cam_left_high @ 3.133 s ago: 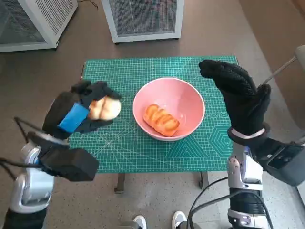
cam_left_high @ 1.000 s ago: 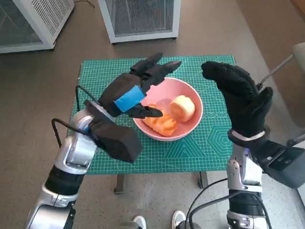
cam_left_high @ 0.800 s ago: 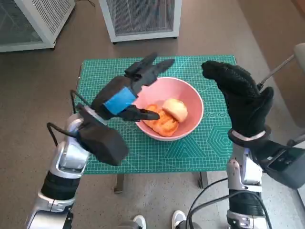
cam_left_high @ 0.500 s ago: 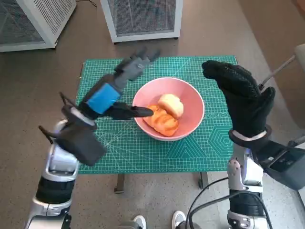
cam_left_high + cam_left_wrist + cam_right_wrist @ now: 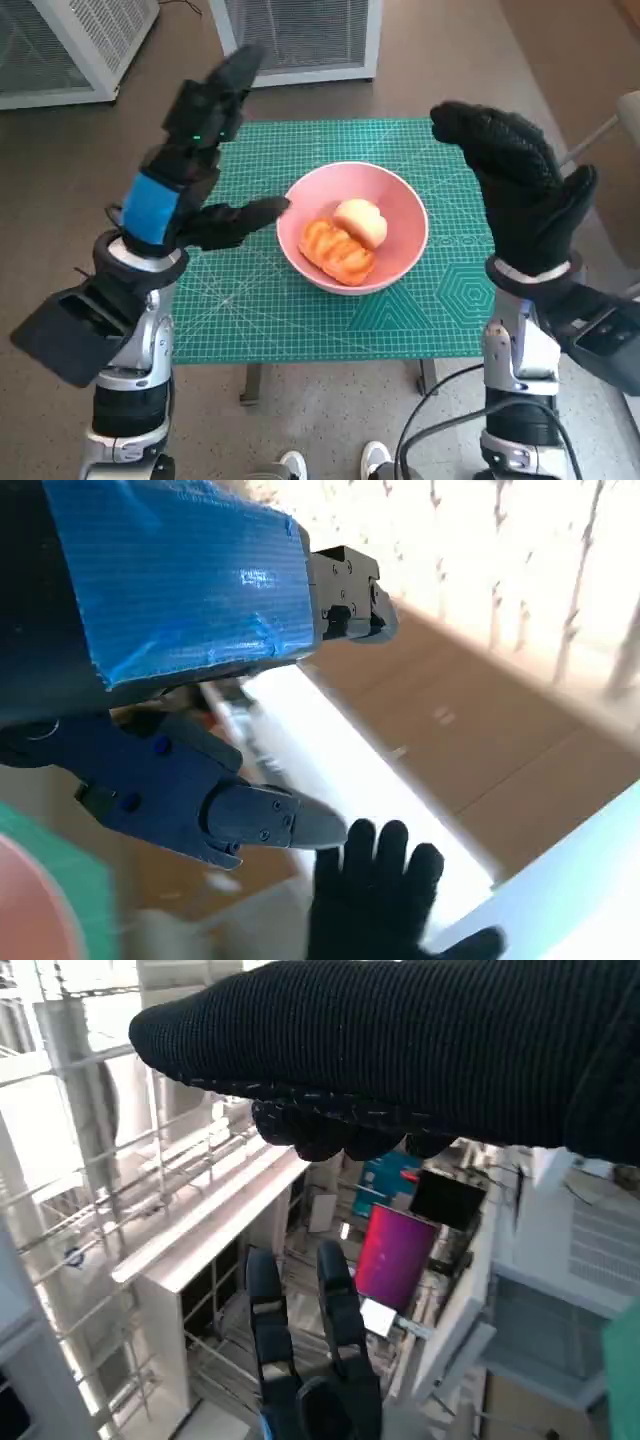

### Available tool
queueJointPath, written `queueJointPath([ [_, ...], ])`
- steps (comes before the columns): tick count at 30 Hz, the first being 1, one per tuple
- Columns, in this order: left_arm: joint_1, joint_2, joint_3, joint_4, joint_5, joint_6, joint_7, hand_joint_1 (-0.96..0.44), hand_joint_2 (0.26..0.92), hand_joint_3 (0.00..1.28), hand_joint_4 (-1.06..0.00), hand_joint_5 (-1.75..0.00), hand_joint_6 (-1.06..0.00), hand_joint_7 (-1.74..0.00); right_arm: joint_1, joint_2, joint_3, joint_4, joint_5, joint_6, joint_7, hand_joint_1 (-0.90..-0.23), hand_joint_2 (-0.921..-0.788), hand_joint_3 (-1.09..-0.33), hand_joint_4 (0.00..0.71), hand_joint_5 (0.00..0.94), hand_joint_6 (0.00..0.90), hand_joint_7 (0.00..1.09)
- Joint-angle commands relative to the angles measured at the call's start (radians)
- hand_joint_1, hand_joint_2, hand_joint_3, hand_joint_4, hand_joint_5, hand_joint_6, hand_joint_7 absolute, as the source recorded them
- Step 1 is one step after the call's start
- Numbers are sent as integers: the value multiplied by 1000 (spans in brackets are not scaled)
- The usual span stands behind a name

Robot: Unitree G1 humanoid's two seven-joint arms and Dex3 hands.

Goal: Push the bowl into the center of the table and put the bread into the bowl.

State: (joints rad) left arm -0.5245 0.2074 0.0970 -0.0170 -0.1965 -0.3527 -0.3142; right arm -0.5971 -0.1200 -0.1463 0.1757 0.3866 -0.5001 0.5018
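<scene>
We take this for a lab or workshop: green cutting mat (image 5: 300, 300) with printed grid over a small table, brown floor (image 5: 100, 140), white perforated-metal cabinets (image 5: 295, 35) beyond; right wrist view shows white metal racking (image 5: 190, 1230).

bowl (image 5: 395, 205): smooth pink, faint sheen, looked plastic | bread (image 5: 338, 250): glazed, ridged crust; paler roll (image 5: 360, 221) matt | tabletop (image 5: 420, 300): matt green mat, printed grid | right hand (image 5: 520, 195): black knit, rough | left hand (image 5: 185, 170): hard black plastic, glossy blue tape | floor (image 5: 60, 170): matt brown
</scene>
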Motion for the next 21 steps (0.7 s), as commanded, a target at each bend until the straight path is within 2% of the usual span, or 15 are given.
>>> queueJointPath([
  [1, 8, -20, 27, 55, -9, -95, 9, -643, 921, 410, -108, -39, -16, -514, -23, -16, 1, 3, -16, 19, -12, -352, -921, -505, 440, 1, 146, 690],
  [6, -12, -14, 45, 105, -18, -162, -6, -655, 921, 410, -126, -28, -48, -466, -53, -27, -1, 8, -36, 18, -28, -366, -921, -464, 440, 1, 155, 685],
  [11, -34, -12, 52, 130, -91, -166, -52, -656, 921, 407, -150, -33, -70, -453, -78, -39, -4, 24, -58, 4, -39, -376, -921, -448, 443, 2, 164, 678],
  [21, -45, -12, 51, 140, -124, -160, -82, -662, 921, 403, -154, -26, -86, -448, -85, -32, 1, 55, -81, -32, -53, -401, -921, -444, 443, 2, 171, 666],
])
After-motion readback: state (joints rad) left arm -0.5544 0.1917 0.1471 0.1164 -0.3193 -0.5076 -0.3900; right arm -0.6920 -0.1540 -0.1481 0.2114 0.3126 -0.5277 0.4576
